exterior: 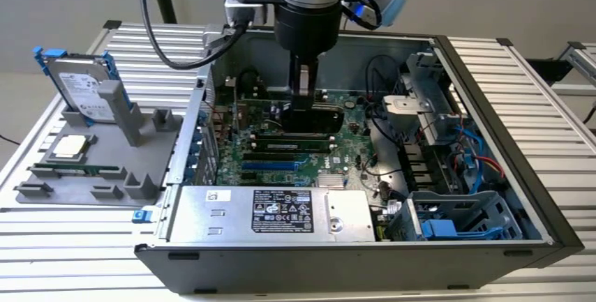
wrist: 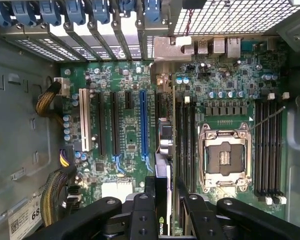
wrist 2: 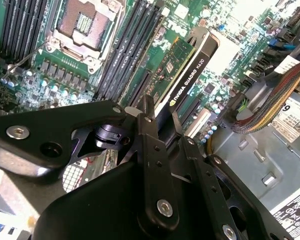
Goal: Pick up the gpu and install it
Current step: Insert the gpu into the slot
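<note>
The gpu (exterior: 315,122), a green card with a black cooler, hangs on edge inside the open computer case (exterior: 521,176), just above the motherboard (exterior: 359,152). My gripper (exterior: 306,103) is shut on its upper edge. In the second wrist view the gripper (wrist 2: 160,117) clamps the gpu (wrist 2: 190,75) between two black fingers (wrist 2: 146,125), cooler face showing. In the first wrist view the gpu (wrist: 162,162) appears edge-on in the gripper (wrist: 162,187), between the long blue slot (wrist: 143,120) and the memory slots (wrist: 185,140). Whether it touches a slot I cannot tell.
The bare processor socket (wrist: 225,155) lies beside the memory slots. A power supply (exterior: 270,211) fills the case front, with cables (exterior: 465,148) and a drive cage (exterior: 456,218) on the exterior view's right. Outside, a grey holder (exterior: 139,131) carries a hard drive (exterior: 79,86), a processor (exterior: 70,147) and a memory stick (exterior: 75,171).
</note>
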Robot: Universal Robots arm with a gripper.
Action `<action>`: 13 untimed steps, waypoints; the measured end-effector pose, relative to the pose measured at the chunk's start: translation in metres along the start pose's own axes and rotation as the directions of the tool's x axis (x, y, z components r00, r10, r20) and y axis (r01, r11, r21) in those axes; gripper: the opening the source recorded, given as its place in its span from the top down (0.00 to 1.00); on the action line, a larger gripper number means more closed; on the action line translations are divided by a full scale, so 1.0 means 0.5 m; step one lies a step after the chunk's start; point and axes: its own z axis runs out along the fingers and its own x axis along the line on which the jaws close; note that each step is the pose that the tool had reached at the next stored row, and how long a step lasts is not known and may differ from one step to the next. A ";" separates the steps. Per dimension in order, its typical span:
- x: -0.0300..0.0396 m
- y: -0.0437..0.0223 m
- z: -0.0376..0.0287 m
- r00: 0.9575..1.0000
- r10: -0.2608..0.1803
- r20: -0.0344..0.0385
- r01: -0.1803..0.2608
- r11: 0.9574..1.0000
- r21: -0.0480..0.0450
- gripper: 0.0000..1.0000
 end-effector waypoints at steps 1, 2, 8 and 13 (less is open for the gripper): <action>0.000 0.000 0.001 1.000 0.000 0.000 0.000 1.000 0.000 1.00; 0.001 0.000 0.002 1.000 0.000 0.000 0.000 1.000 0.000 1.00; 0.002 0.002 0.007 1.000 0.000 0.000 0.000 1.000 -0.001 1.00; 0.004 0.004 0.011 1.000 0.000 0.000 0.000 1.000 -0.001 1.00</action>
